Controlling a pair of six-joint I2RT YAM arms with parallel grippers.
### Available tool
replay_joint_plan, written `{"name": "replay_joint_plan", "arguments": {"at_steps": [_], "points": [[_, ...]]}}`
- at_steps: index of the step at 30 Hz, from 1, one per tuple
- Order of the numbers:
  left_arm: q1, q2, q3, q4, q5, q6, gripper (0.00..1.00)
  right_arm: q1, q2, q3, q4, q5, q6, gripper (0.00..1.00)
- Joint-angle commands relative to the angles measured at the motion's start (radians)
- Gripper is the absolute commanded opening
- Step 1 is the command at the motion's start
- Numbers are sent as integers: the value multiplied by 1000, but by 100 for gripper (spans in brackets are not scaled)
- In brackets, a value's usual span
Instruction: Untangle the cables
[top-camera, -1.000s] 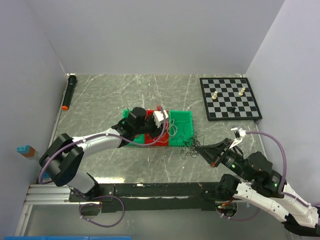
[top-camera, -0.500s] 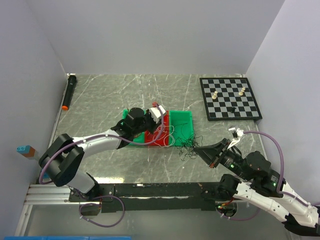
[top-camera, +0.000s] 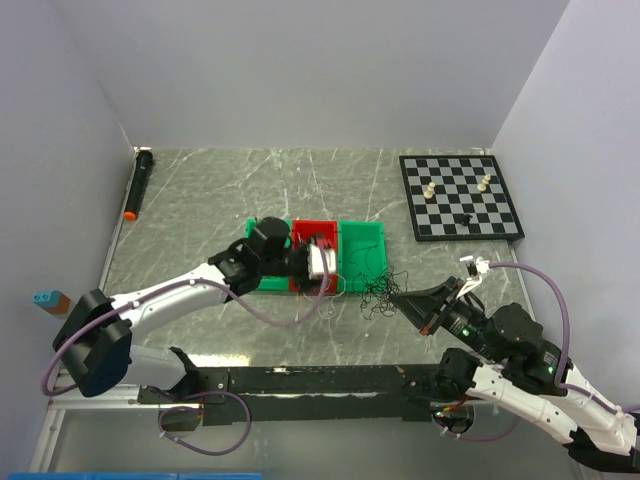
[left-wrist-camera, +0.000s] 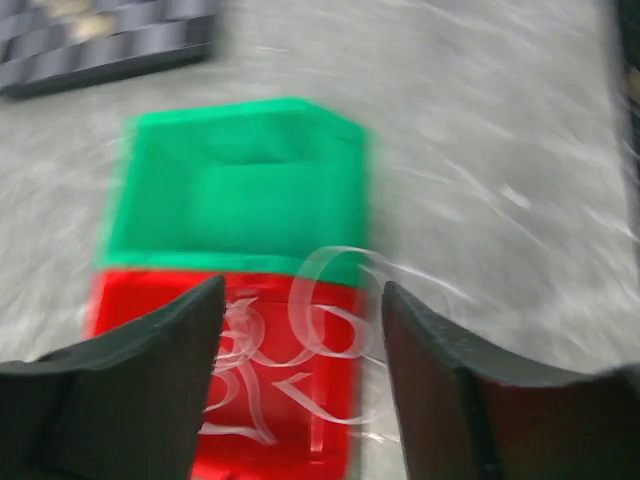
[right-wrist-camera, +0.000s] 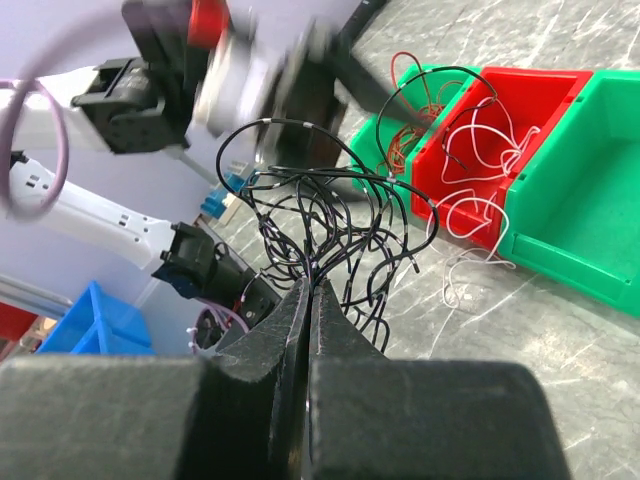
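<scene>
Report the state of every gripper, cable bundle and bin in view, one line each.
left gripper, open and empty over the red bin
right gripper, shut on the black cables
black cables, tangled, pinched by the right gripper
white cables, loose in the red bin, one loop spilling over its rim
red cables, in the far green bin

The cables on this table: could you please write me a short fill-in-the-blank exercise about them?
1. The right gripper is shut on the ___ cables.
2. The white cables lie in the ___ bin.
3. The left gripper hovers over that bin with its jaws ___.
4. The chessboard lies far back, on the robot's ___.
Missing words: black; red; open; right.
</scene>
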Motion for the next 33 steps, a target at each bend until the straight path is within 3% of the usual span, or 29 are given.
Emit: {"name": "replay_joint_plan", "arguments": {"at_steps": [1,3,6,16,20,24,27,33], "points": [[-79,6,7,-346,155,414,73,5,-3,5,-1,20,-4,0],[-111,20,-21,-372,127,492,80,5,-8,3,-4,23,-1,0],[-143,49,-42,-335,93,502,82,6,-20,2,-8,31,4,0],[-200,138,-168,62,-78,590,72,5,-58,-14,-14,40,8,0],[-205,175,-183,126,-92,638,71,5,-69,-26,-4,32,10,0],[-206,210,-145,171,-122,555,63,5,-72,-31,-5,28,8,0],[-208,210,-150,202,-122,548,53,5,-81,-40,-5,26,19,0],[-217,214,-154,202,-108,532,43,5,-91,-46,-11,32,28,0]]}}
